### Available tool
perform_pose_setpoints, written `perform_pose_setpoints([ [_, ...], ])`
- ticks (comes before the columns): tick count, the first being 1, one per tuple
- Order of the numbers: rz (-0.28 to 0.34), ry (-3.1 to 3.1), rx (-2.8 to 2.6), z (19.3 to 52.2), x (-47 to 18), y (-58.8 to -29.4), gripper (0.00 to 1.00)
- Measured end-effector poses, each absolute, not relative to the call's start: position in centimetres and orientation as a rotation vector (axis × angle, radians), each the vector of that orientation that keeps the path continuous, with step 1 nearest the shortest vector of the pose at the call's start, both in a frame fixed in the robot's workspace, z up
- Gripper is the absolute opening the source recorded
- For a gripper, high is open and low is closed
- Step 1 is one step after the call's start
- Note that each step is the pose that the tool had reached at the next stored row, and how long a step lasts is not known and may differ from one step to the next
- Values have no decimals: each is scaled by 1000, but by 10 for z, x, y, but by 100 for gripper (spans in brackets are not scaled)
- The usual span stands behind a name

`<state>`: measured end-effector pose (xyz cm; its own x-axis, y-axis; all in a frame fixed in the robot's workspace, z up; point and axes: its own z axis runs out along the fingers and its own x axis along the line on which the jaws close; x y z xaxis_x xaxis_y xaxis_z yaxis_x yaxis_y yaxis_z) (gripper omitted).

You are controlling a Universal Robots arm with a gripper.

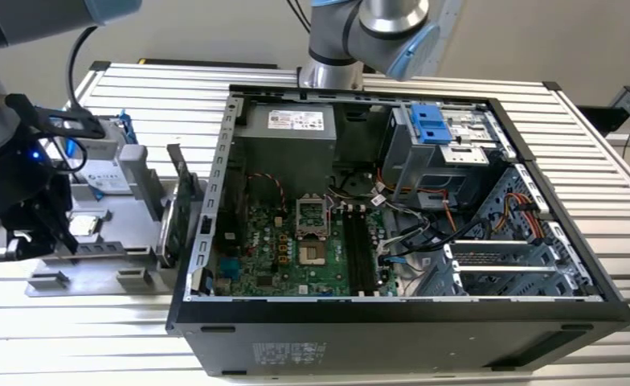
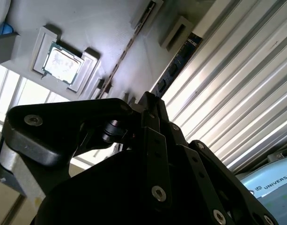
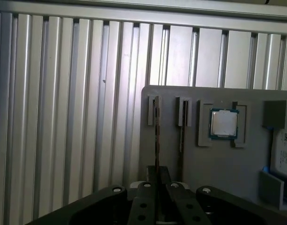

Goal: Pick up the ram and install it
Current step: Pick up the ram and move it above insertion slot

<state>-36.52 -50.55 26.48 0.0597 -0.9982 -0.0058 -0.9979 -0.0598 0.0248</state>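
ram (image 3: 157, 136) hangs on edge above a slot of the grey holder (image 3: 180, 168), and the gripper (image 3: 158, 180) holds its thin top edge; the fingers look pressed together on it. one stick stands slotted, not counting the held one; one processor (image 3: 224, 123); one computer case (image 1: 401, 322) beside, on the worktop (image 3: 63, 117).

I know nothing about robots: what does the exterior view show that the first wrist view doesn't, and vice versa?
Exterior view: the open black computer case with its green motherboard, a blue drive bracket and the grey robot arm. First wrist view: a close look along the thin dark ram stick, held on edge above a slot by the black gripper. Shared: the grey parts holder, the square silver processor chip and the ribbed aluminium table.
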Motion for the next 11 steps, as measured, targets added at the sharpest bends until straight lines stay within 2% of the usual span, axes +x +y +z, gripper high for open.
perform_pose_setpoints([
  [11, -33, -2144, 2276, 273, -365, -505, 0],
])
